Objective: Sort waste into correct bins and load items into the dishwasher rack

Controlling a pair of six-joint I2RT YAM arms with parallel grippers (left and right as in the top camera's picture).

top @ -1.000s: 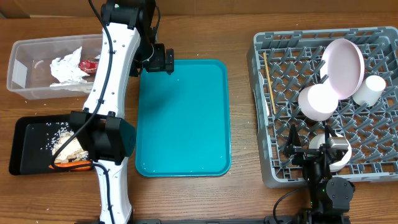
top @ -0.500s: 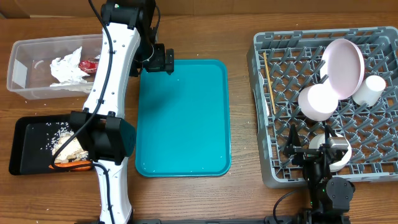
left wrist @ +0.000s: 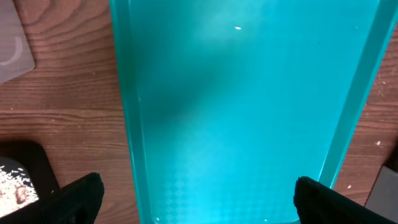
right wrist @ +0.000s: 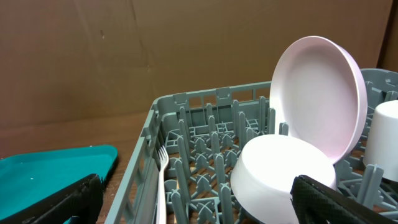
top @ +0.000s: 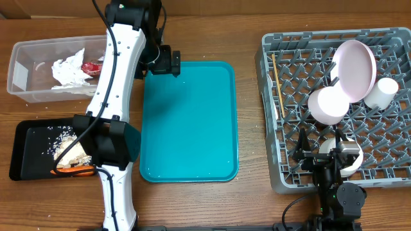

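To the left of the left pincer (left wrist: 196, 188), the clear tub (top: 27, 54) holds the crumpled napkin (top: 67, 69) and the red wrapper (top: 92, 65). Behind it, toward the arm's base, the black tray (top: 29, 154) carries the food scraps (top: 67, 153) and the carrot (top: 76, 171). This pincer hangs over the far end of the teal tray (top: 189, 122), its 2 fingers spread fully, nothing between them, and the tray is bare. The right pincer (right wrist: 193, 190), also wide open and empty, sits low at the near side of the dishwasher rack (top: 273, 119). The chopsticks (top: 277, 83) lie ahead to its left, long axis pointing away from the robot. The fork (right wrist: 161, 180) is just ahead-left, and 1 bowl (top: 327, 104), the tilted plate (top: 354, 69) and the cup (top: 383, 92) stand ahead. I judge nothing is left to pick.
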